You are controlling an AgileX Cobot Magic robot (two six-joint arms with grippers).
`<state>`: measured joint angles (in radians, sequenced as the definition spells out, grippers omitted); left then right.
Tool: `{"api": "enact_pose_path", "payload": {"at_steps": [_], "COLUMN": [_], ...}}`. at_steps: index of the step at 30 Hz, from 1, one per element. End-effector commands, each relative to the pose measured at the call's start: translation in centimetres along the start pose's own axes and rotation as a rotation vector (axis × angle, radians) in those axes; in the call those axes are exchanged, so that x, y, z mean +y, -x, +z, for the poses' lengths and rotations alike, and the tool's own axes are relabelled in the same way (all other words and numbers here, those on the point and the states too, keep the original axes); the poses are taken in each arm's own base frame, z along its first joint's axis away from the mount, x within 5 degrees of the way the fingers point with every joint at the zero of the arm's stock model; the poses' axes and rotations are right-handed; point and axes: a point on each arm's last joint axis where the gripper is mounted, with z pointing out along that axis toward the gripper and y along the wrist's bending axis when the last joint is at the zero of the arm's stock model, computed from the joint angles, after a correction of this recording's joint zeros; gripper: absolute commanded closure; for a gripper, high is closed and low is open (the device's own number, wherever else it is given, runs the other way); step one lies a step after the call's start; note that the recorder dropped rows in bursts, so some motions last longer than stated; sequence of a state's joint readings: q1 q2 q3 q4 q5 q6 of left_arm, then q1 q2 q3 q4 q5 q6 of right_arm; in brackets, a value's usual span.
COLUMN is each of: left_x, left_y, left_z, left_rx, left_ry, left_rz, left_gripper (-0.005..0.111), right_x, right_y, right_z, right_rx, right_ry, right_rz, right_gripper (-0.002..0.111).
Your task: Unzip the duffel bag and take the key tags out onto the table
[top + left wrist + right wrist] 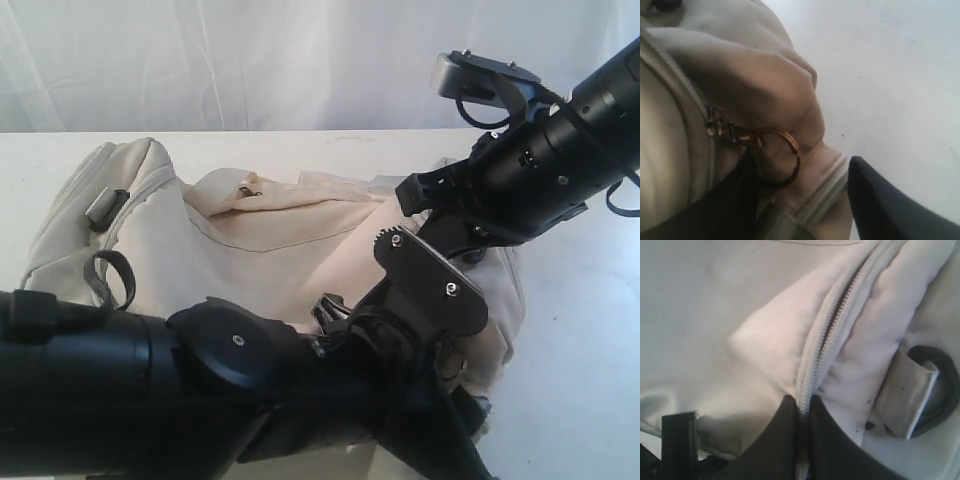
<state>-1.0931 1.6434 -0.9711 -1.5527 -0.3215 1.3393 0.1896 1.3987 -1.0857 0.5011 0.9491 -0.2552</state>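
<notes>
The cream duffel bag (270, 240) lies on the white table (580, 340). My right gripper (802, 402) is shut on the bag's pale grey zipper (832, 325), pinching the closed teeth between its black fingertips. At the same end of the bag my left gripper (802, 172) is open. Its jaws stand wide apart on either side of a fold of fabric and zipper tape. The zipper pull (720, 127) with a brass ring (782, 157) lies just beyond the left gripper's dark finger (735, 200). The key tags are hidden.
A black D-ring (942, 382) on a webbing loop (907, 397) sits beside the right gripper. Both black arms crowd over the bag's near right part in the exterior view. Bare table (890, 75) lies past the bag's end. A white curtain (250, 60) hangs behind.
</notes>
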Motion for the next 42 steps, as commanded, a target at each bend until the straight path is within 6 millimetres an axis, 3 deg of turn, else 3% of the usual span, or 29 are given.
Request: {"api": "enact_pose_path", "payload": {"at_steps": [1, 15, 20, 32, 42], "left_x": [0.2, 0.3, 0.4, 0.0, 0.3], "left_y": [1.0, 1.2, 2.0, 2.5, -0.4], "left_z": [-0.2, -0.3, -1.6, -4.7, -5.3], "left_rx": [-0.033, -0.036, -0.063, -0.108, -0.046], "left_ry": [0.049, 0.065, 0.064, 0.032, 0.037], "left_rz": [-0.025, -0.048, -0.064, 0.004, -0.037], "left_gripper": [0.049, 0.077, 0.106, 0.107, 0.107], "right_x": [0.3, 0.3, 0.2, 0.0, 0.0], "right_y": [0.3, 0.3, 0.4, 0.5, 0.5], "right_z": [-0.3, -0.3, -0.3, -0.3, -0.3], "right_rx": [-0.024, -0.024, -0.024, -0.037, -0.043], "right_ry": [0.018, 0.018, 0.012, -0.013, -0.018], "right_rz": [-0.008, -0.008, -0.013, -0.027, -0.03], "right_gripper": [0.108, 0.108, 0.108, 0.108, 0.108]}}
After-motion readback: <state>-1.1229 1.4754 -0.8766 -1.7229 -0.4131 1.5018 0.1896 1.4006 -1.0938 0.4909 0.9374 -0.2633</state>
